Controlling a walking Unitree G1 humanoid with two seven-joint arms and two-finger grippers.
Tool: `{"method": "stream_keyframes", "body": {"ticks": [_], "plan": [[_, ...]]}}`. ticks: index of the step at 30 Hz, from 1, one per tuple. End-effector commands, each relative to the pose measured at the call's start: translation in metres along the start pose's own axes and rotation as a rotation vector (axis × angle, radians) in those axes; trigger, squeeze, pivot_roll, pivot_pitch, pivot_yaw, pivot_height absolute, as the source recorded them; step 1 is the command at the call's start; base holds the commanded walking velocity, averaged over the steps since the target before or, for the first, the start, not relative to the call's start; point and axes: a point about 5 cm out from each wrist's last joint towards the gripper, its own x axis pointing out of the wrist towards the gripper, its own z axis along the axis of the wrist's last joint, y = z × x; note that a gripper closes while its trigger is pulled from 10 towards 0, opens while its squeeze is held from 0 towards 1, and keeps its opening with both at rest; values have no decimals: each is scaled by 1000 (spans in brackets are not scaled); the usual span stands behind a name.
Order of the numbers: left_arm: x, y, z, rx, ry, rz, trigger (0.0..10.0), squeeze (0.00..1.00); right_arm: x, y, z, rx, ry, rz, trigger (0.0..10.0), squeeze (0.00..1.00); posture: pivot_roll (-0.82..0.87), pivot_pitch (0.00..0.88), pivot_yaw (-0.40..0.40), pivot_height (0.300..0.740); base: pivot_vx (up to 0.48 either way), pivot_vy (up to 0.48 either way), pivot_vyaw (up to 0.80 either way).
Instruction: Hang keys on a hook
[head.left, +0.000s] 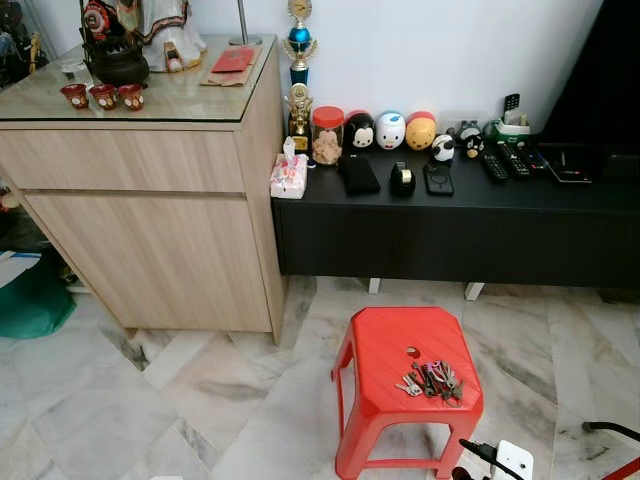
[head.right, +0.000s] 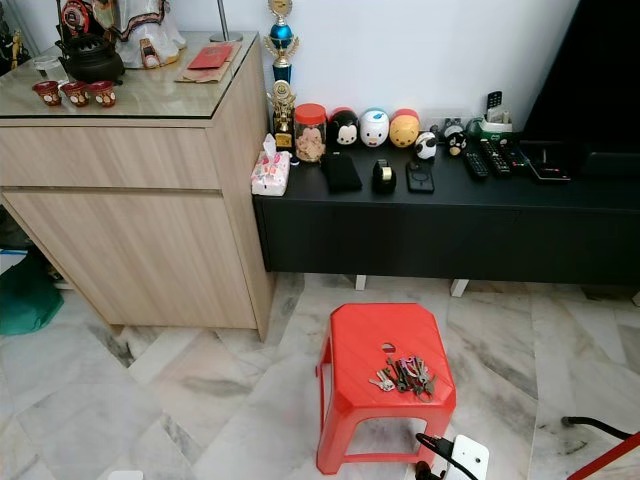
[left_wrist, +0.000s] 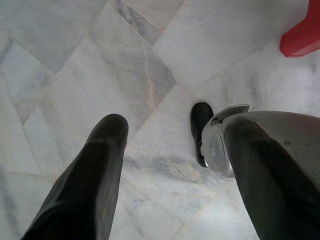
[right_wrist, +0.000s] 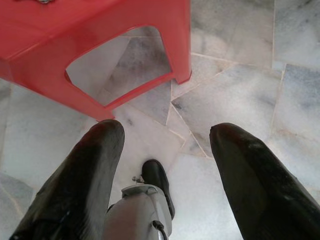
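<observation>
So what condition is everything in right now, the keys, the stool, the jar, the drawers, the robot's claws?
keys: lying in a bunch on the stool, not hung
red stool: upright on the floor
jar: lid on
cabinet drawers: closed
left gripper: open, holding nothing
right gripper: open, holding nothing

The red stool (head.left: 405, 385) stands alone on open marble floor (head.left: 150, 400), with free room on its left and near sides. Far behind, the black low cabinet (head.left: 450, 235) and wooden cupboard (head.left: 150, 240) block the way.
</observation>
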Motion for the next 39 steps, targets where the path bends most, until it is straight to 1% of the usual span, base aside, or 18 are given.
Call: {"method": "stream_keyframes", "body": {"ticks": [1, 14, 24, 39], "plan": [[-1, 1, -3, 5, 21, 3, 10000, 0, 0, 0, 3, -15, -2, 0, 10000, 0, 64, 0, -37, 740, 0, 0, 0], [-1, 5, -3, 14, 24, 7, 10000, 0, 1, 4, 2, 2, -4, 6, 10000, 0, 65, 0, -24, 740, 0, 0, 0], [-1, 4, -3, 18, 24, 3, 10000, 0, 1, 3, 3, -7, -7, 9, 10000, 0, 68, 0, -31, 740, 0, 0, 0], [-1, 4, -3, 20, 24, -2, 10000, 0, 1, 3, 3, -16, -7, 13, 10000, 0, 67, 0, -30, 740, 248, 0, 0]]}}
